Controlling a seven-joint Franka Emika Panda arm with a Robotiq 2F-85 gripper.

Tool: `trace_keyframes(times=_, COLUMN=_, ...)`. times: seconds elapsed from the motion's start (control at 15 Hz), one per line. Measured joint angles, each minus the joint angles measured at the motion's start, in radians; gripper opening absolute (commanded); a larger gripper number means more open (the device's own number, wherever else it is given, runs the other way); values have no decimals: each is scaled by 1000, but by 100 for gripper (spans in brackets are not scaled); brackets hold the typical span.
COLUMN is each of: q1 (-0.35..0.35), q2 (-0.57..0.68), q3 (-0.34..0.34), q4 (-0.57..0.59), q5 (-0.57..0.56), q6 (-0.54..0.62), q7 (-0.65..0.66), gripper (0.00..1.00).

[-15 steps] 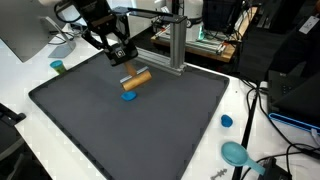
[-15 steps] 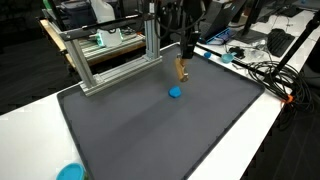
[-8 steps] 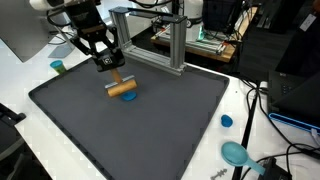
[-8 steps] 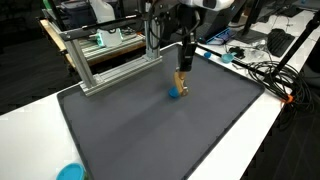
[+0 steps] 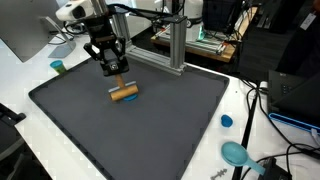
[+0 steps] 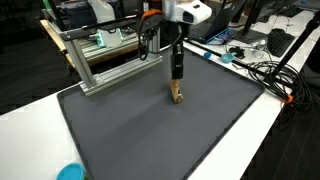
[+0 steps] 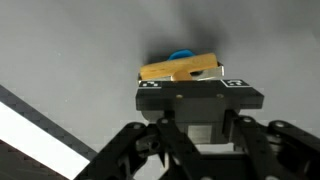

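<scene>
Since the earlier frame the jaws have lowered the wooden block [image 5: 124, 95] onto the blue disc [image 7: 181, 56]. The teal bowl [image 5: 235, 152] sits well apart from the jaws, and its contents cannot be told. The jaws are clamped shut on the block, which sits directly beneath them.

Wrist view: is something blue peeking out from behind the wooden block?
Yes, a small bit of a blue thing shows just past the far edge of the wooden block.
</scene>
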Motion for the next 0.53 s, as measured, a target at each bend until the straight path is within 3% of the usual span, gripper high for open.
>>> trace_keyframes(times=0.13, q1=-1, q2=-29, q3=0, q4=-59, q5=3, q6=58, q7=1, gripper=22)
trace_keyframes(times=0.2, q1=-1, q2=-41, q3=-1, q4=-82, q5=3, q6=75, q7=2, gripper=47)
trace_keyframes(times=0.4, q1=-1, q2=-61, q3=-6, q4=-116, q5=3, q6=95, q7=5, gripper=47)
trace_keyframes(times=0.47, q1=-1, q2=-63, q3=-7, q4=-119, q5=3, q6=97, q7=5, gripper=22)
trace_keyframes(times=0.53, q1=-1, q2=-63, q3=-7, q4=-120, q5=3, q6=97, q7=5, gripper=22)
